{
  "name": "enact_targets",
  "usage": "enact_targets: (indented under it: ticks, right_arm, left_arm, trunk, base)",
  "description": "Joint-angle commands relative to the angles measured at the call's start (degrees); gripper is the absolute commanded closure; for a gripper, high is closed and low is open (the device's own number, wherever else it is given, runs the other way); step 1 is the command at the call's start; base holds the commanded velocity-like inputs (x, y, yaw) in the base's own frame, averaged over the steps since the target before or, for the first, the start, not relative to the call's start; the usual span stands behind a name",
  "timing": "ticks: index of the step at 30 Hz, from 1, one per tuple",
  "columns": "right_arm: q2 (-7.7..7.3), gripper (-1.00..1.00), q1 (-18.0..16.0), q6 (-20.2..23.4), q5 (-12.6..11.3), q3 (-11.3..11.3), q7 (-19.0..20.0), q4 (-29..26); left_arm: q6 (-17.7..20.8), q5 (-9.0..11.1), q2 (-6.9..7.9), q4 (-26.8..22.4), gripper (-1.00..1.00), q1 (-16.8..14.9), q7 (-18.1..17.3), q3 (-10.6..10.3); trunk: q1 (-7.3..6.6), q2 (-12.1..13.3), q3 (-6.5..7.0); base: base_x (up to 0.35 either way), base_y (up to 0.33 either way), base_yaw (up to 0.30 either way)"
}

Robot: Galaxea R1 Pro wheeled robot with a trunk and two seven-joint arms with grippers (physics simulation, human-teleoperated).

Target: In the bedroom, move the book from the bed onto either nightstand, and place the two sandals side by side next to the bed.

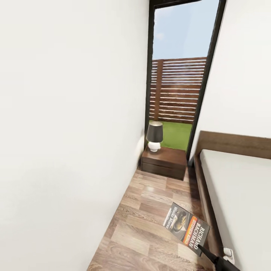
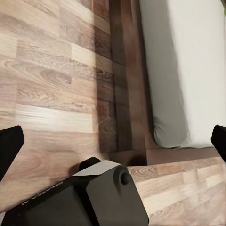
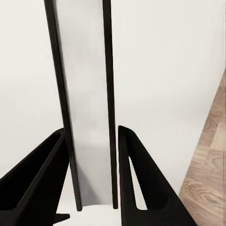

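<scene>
The head view looks down a narrow strip of wood-plank floor (image 1: 146,226) between a white wall (image 1: 67,131) and the bed (image 1: 241,195), whose light grey mattress and dark wooden headboard occupy the right side. At the far end of the strip stands the nightstand (image 1: 164,162), a low dark brown cabinet set against the tall dark-framed window (image 1: 180,75). A lamp (image 1: 154,136) with a dark shade and white base rests on its top, toward the wall side. Beyond the glass, grass and a slatted fence are visible.

The book (image 1: 187,228) is off the bed and held in the air over the floor, just beside the bed frame, its cover (orange band, white lettering) facing the camera. The right gripper (image 3: 89,181) is clenched on it: in the right wrist view, both black fingers (image 3: 37,183) press against the book (image 3: 87,103), seen edge-on between them.

The left gripper (image 2: 113,141) is released, its two fingertips standing wide apart at opposite edges of the left wrist view. Below it lie the floor (image 2: 52,84) and a corner of the bed (image 2: 183,70), nothing between the fingers
</scene>
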Motion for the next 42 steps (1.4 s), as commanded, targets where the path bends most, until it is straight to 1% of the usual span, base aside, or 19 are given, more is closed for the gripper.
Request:
enact_targets:
  ticks: [1, 14, 19, 23, 29, 34, 42]
  right_arm:
    - [-0.02, 1.00, -0.14, -0.65, -0.30, 0.01, 0.10, 0.26]
    - [-0.02, 1.00, -0.15, -0.61, -0.30, 0.04, 0.14, 0.26]
    - [-0.02, 1.00, -0.12, -0.62, -0.30, 0.03, 0.11, 0.26]
    - [-0.02, 1.00, -0.14, -0.65, -0.30, 0.03, 0.10, 0.26]
    - [0.00, 1.00, -0.14, -0.63, -0.30, 0.03, 0.07, 0.26]
    - [-0.02, 1.00, -0.13, -0.67, -0.30, -0.02, 0.07, 0.26]
    - [-0.01, 1.00, -0.14, -0.67, -0.30, -0.03, 0.07, 0.26]
  left_arm:
    - [-0.38, 0.36, 0.02, -0.01, -1.00, -0.03, -0.08, -0.48]
    - [-0.38, 0.36, 0.02, -0.01, -1.00, -0.03, -0.08, -0.48]
    - [-0.38, 0.36, -0.06, -0.01, -1.00, -0.03, -0.08, -0.48]
    - [-0.38, 0.36, -0.27, -0.01, -1.00, -0.01, -0.08, -0.48]
    - [-0.38, 0.36, -0.32, -0.01, -1.00, -0.03, -0.08, -0.48]
    - [-0.38, 0.36, -0.33, -0.01, -1.00, -0.03, -0.08, -0.48]
    - [-0.38, 0.36, -0.33, -0.01, -1.00, -0.03, -0.08, -0.48]
  trunk:
    - [0.04, -0.13, -0.13]
    - [0.04, -0.13, -0.13]
    - [0.04, -0.13, -0.13]
    - [0.04, -0.13, -0.13]
    - [0.04, -0.13, -0.13]
    - [0.04, -0.13, -0.13]
    - [0.04, -0.13, -0.13]
  base:
    - [0.000, 0.000, -0.282]
    - [0.001, 0.000, -0.282]
    - [0.205, 0.000, -0.248]
    - [0.307, 0.000, -0.155]
    - [0.264, 0.000, -0.035]
    - [0.035, 0.000, -0.100]
    - [0.002, 0.000, -0.265]
